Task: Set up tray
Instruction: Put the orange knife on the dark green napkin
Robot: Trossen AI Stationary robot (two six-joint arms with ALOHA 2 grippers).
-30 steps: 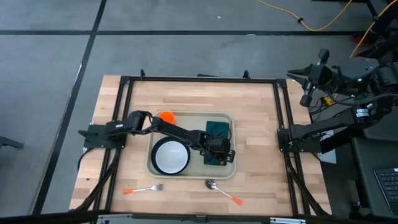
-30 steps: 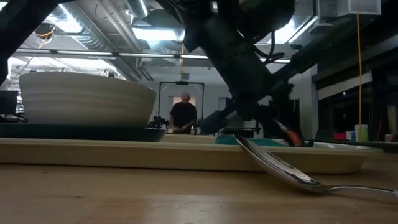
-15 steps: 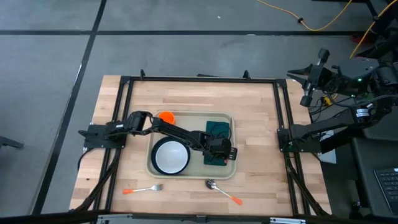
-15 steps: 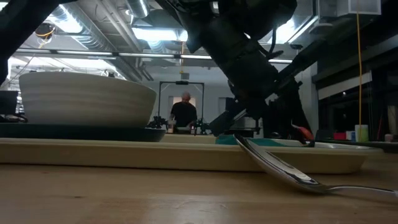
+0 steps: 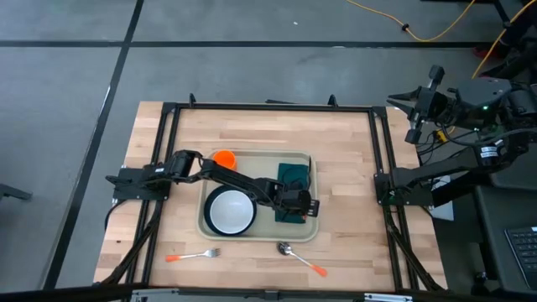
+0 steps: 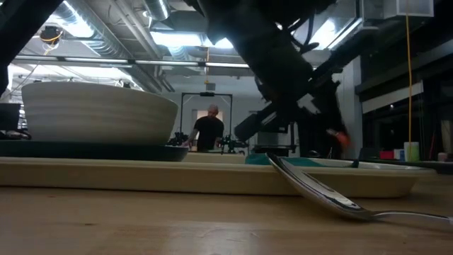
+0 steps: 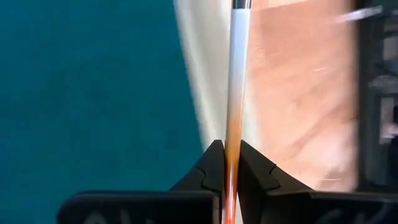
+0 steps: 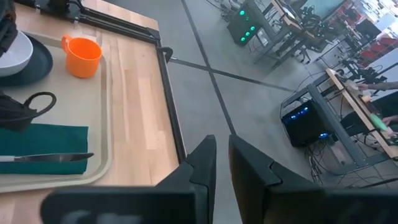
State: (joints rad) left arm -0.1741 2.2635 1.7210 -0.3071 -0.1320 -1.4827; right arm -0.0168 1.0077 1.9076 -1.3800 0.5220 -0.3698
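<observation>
Left gripper (image 7: 226,163), clenched on a knife (image 7: 236,87) above the napkin (image 7: 93,93), could drop it crooked beside the tray (image 5: 309,228) rim.

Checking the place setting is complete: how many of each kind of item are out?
tray: 1
plate: 1
bowl: 1
cup: 1
napkin: 1
cutlery: 3 (fork, spoon, knife in left gripper)
Total: 8

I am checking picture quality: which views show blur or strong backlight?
Left wrist view: the napkin and the wooden table are smeared by blur. Low view: bright ceiling lights leave the dark arm a silhouette. High view: evenly lit.
</observation>
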